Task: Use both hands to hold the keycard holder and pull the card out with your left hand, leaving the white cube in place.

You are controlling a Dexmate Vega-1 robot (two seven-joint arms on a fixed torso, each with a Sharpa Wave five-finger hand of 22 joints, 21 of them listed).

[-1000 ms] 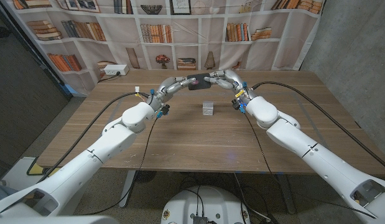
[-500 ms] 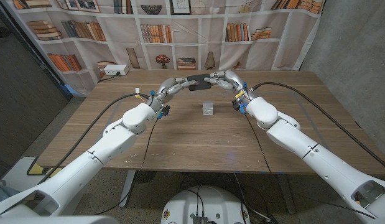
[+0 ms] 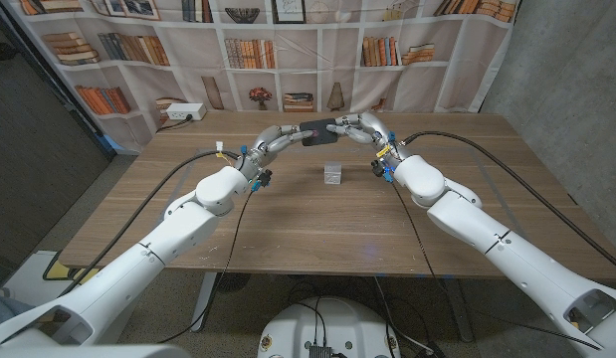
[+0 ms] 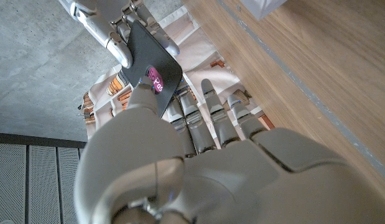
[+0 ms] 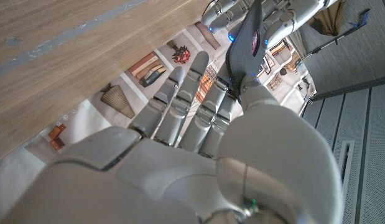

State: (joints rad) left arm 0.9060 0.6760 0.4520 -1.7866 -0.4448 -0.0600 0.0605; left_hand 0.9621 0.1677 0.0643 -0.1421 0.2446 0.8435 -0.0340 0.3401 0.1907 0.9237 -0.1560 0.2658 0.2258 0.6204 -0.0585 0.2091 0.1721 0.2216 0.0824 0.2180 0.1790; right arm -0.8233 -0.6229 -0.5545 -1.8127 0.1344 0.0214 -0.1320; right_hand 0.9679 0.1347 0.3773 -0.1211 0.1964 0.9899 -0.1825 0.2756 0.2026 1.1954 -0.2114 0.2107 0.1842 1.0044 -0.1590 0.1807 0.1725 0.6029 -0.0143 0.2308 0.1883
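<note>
Holder: I have the keycard holder (image 3: 314,132) lifted off the table (image 3: 317,229), between my two hands toward the far edge, above and behind the white cube (image 3: 333,172).
Left hand: my left hand (image 3: 274,138) pinches the left end of the holder; in the left wrist view the thumb (image 4: 141,99) presses on the dark face by the pink mark, with the other fingers behind it.
Right hand: my right hand (image 3: 359,127) clamps the opposite end between thumb and fingers, as the right wrist view shows edge-on.
Card: I cannot tell whether the card has slid out at all; the holder looks like one dark slab.
Risk, grip: if my left thumb is on the sleeve and not on the card, I judge the pull will drag the whole holder out of the right hand.
Risk, drop: a slip at either end would likely send the holder down near the cube and knock it.
Risk, arms: lowering my wrists while pulling could sweep the cube, which stands between the forearms.
</note>
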